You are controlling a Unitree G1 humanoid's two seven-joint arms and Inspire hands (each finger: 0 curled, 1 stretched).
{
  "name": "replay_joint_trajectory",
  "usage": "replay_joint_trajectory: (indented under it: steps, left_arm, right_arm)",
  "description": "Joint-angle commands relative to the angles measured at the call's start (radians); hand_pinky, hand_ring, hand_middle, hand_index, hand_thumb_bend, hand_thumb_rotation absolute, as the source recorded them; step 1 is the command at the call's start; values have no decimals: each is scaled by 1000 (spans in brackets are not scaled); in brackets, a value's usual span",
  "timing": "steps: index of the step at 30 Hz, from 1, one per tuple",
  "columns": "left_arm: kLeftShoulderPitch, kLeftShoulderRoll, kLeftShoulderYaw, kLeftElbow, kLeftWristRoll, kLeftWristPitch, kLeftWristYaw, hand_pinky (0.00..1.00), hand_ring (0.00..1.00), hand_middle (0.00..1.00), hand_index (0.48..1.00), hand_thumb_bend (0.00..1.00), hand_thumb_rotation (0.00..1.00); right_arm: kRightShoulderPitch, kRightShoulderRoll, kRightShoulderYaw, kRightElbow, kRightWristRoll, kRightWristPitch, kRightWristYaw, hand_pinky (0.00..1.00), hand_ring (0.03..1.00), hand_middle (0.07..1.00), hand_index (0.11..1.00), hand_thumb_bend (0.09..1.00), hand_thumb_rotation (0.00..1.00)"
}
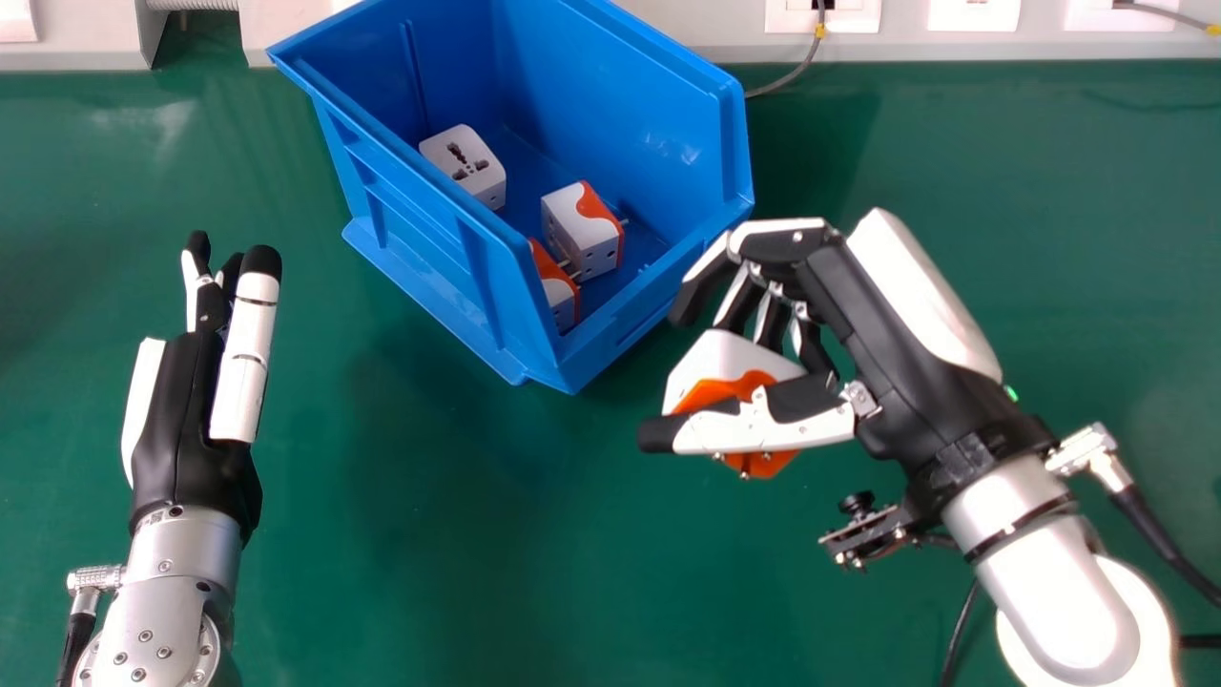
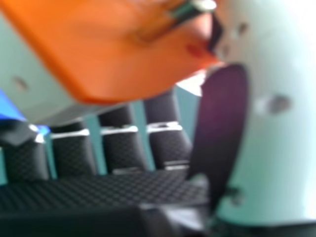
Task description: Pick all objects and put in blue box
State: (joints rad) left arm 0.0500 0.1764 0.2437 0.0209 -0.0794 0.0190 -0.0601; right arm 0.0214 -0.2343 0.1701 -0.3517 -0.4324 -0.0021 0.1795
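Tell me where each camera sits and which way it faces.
Head view: on the robot's head, looking forward and down at the blue box and green table; left hand and right hand show.
Right hand view: at the right hand, looking across its palm at the held travel adapter; fingers and thumb show.
Shared: right hand and that adapter.

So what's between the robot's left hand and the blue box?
Just bare green tabletop: in the head view, nothing stands between the left hand and the near side wall of the blue box.
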Motion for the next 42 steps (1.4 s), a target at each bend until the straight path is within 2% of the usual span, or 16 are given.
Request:
replay_joint_trajectory:
  steps: [1,6,13,24,29,34,42]
  left_arm:
    - [-17,16,7,-6,-1,-25,-1,1000,1000,1000,1000,496,940]
    - [-15,15,6,-6,1,-31,-1,1000,1000,1000,1000,497,938]
    - [-25,18,4,6,3,-28,-1,1000,1000,1000,1000,502,937]
    - [-19,16,-4,-3,8,-24,1,1000,1000,998,997,512,934]
    - [-14,14,-7,-7,11,-28,3,1000,1000,997,997,513,934]
    - [0,10,-11,-25,12,-31,7,1000,1000,997,997,514,934]
    - [10,4,-10,-27,5,-40,8,1000,1000,997,997,510,935]
  right_arm:
    - [-39,6,-21,-6,30,3,-8,22,61,114,469,490,154]
    - [-109,0,-32,33,17,10,-19,28,68,127,469,490,154]
    - [-293,6,-10,153,-27,0,-46,25,59,114,470,491,154]
    - [-649,59,57,451,-84,-30,-112,18,52,105,470,491,155]
    - [-874,121,129,759,-151,-66,-215,19,55,109,470,491,155]
    - [-1016,171,173,1017,-175,-92,-287,21,61,116,470,491,154]
    - [-1205,282,193,1346,-150,-15,-291,41,88,162,469,494,150]
